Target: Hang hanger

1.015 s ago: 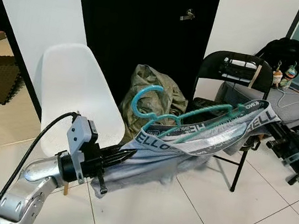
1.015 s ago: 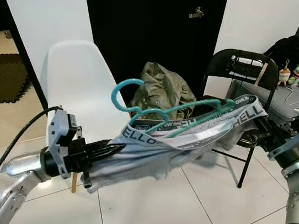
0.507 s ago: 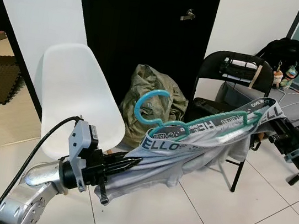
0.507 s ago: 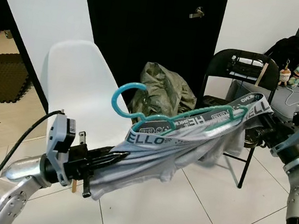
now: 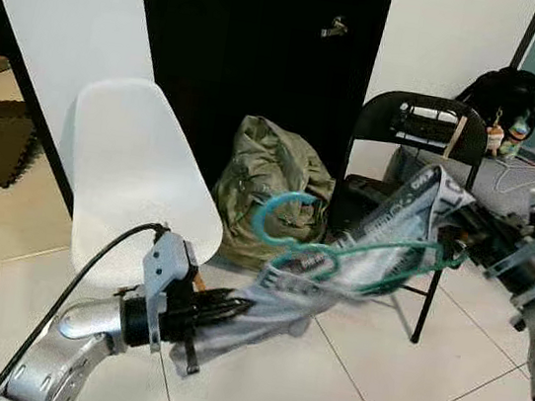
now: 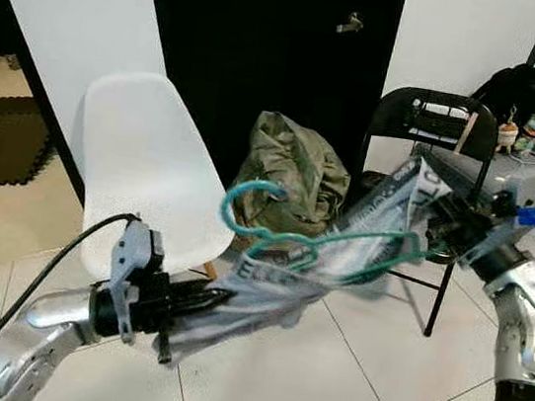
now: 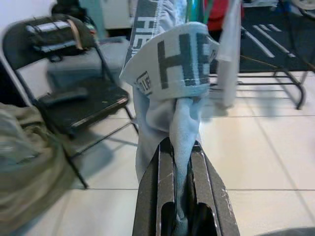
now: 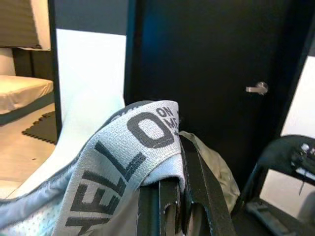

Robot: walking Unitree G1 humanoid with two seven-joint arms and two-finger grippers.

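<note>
A: Largest first?
B: Tiled floor (image 5: 363,374), bare and wide in front and toward the right. Behind, a black door (image 5: 259,50) with white wall panels on either side.

A: Furniture edges?
B: White shell chair (image 5: 132,172) on the left, its seat rim just above and behind the left arm. Black folding chair (image 5: 417,132) on the right, front leg planted on the tiles near the stretched cloth. Olive bag (image 5: 269,186) slumped on the floor between the two chairs, against the door.

A: And the cloth?
B: Grey garment (image 5: 336,280) with a lettered waistband, pulled in a slanting span from low left to high right, off the floor, in front of the bag and the folding chair's seat.

A: Where's the hanger?
B: Teal hanger (image 5: 339,256) in midair, threaded through the garment, hook curling up above the band near the bag, lower bar running out toward the right. Blurred, so exact contact along the bar unclear.

A: Fingers?
B: Left gripper (image 7: 182,196) low, beside the white chair's front edge, fingers clenched on a bunched fold of the garment. Right gripper (image 8: 172,196) up by the folding chair, fingers grasping the waistband's far end, band draped over their tips.
</note>
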